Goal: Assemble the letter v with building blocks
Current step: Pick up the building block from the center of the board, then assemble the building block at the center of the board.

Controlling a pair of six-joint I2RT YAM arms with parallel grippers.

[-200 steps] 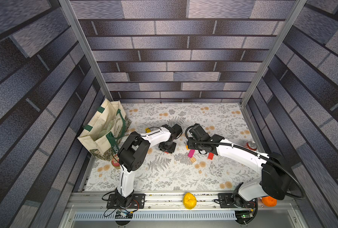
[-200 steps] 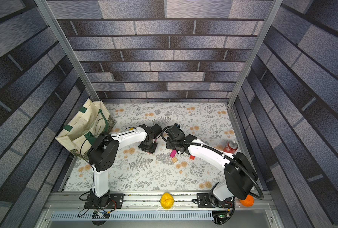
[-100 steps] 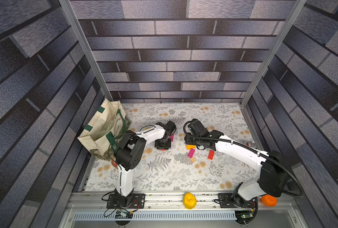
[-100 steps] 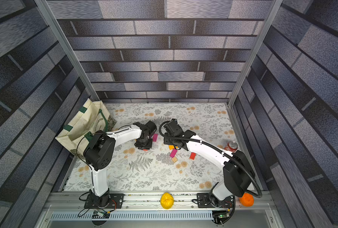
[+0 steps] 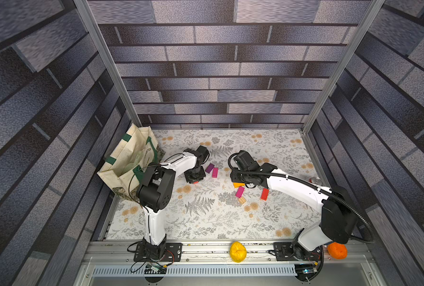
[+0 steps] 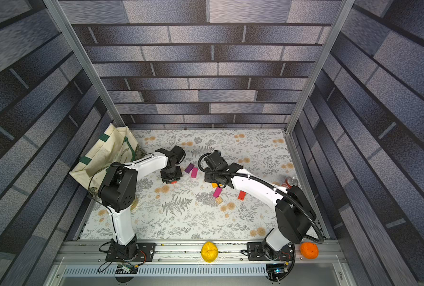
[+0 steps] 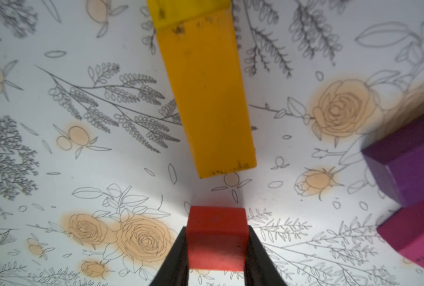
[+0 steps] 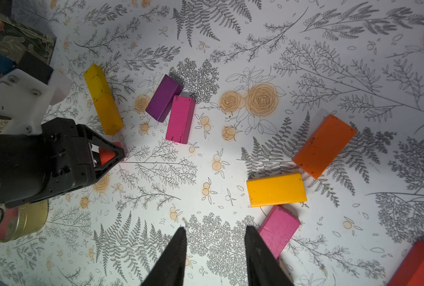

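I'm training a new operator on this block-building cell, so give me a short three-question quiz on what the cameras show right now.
1. True or false: the left gripper is shut on a red block.
2. Pick one: which block touches the purple block? A) a pink block; B) an orange one; C) a yellow one.
3. In one word: what does the right gripper hold?

Key: 1 true. 2 A. 3 nothing; it is open over the bare cloth.
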